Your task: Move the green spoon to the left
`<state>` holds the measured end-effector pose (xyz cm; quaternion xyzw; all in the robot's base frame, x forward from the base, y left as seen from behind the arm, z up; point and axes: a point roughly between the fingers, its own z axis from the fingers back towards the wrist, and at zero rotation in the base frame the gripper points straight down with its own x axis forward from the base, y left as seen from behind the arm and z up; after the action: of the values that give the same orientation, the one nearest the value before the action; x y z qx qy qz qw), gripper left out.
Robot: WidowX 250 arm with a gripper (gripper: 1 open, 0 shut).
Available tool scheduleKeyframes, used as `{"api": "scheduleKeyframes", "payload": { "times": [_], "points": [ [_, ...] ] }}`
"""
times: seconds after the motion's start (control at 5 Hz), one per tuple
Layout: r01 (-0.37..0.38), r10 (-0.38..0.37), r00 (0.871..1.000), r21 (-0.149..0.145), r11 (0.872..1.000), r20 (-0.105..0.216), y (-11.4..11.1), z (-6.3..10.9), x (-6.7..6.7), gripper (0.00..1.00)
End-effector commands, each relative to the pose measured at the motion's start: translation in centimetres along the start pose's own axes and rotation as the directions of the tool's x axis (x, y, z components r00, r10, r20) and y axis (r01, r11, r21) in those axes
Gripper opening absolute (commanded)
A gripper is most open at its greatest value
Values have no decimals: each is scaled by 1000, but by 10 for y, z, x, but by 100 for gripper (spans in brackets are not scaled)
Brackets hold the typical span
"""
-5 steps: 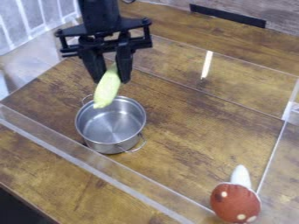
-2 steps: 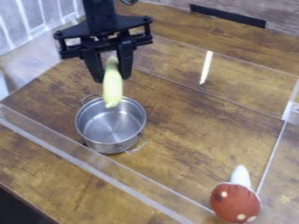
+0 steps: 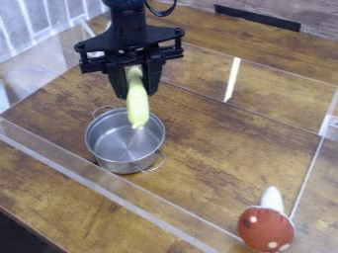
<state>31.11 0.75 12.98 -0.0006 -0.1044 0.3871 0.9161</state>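
Observation:
The green spoon [image 3: 137, 99] hangs almost upright from my gripper [image 3: 133, 73], which is shut on its upper end. Its pale yellow-green handle points down over the far rim of the steel pot [image 3: 126, 141]. The spoon's metal bowl is hidden among the fingers. The black gripper points down, just above and behind the pot, in the left half of the view.
A red-brown mushroom toy [image 3: 266, 226] with a white stem lies at the front right. A clear plastic wall [image 3: 199, 104] frames the wooden table. A small white strip [image 3: 232, 78] of glare shows at the back right.
The gripper has shifted slightly right and its wrist has rolled. The spoon swung from a slant to nearly vertical and now hangs lower over the pot.

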Motion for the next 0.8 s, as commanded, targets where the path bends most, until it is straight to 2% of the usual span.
{"api": "scheduleKeyframes", "payload": {
  "times": [0.0, 0.2, 0.4, 0.6],
  "points": [
    [49, -48, 998, -40, 998, 34, -1, 15, 9, 0],
    [95, -93, 995, -55, 994, 43, 1, 19, 22, 0],
    [142, -138, 988, -66, 988, 65, 8, 18, 41, 0],
    [209, -202, 976, -78, 975, 83, 27, 13, 61, 0]
  ]
}}
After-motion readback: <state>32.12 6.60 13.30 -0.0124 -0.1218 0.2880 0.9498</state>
